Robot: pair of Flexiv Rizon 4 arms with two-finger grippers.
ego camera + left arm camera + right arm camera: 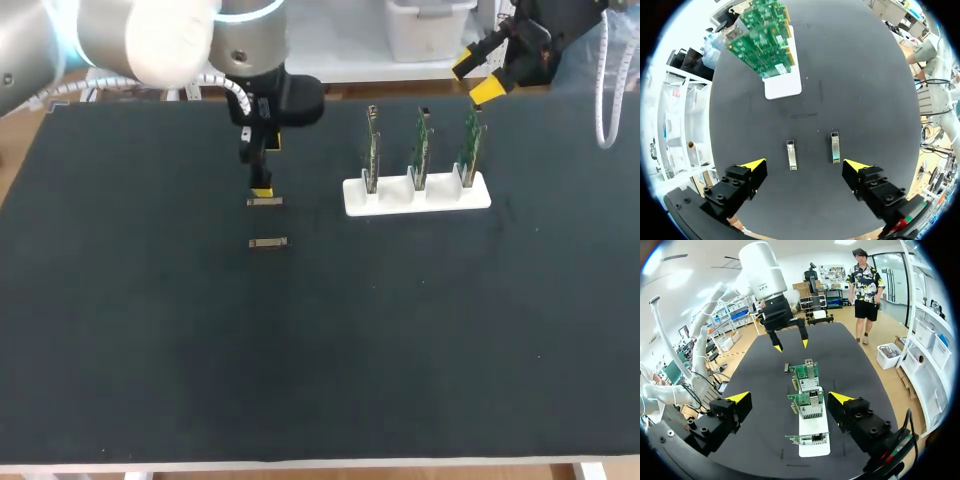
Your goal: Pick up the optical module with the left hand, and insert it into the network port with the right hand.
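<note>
My left hand (805, 165) hangs over the black tabletop (400, 350), left of its middle and toward the far edge, fingers pointing down. Its jaws are spread wide and hold nothing. Two modules lie flat on the tabletop below it, side by side and a little apart, their long sides parallel. In the left wrist view both sit just ahead of the gap between my fingers: one module (791, 154) nearer one finger, the other module (835, 147) nearer the opposite finger. Neither finger touches either of them.

Right of the middle, also toward the far edge, stands a white holder (417, 195) with three green boards (421, 148) set upright in a row in its slots. The right wrist view shows a metal port (810, 363) at the top of the farthest board.

My right hand (477, 77) is up in the air near the far right corner, just beyond the holder's right end. Its jaws are wide apart too, and it grips nothing. Its own view looks down along the row of boards.
</note>
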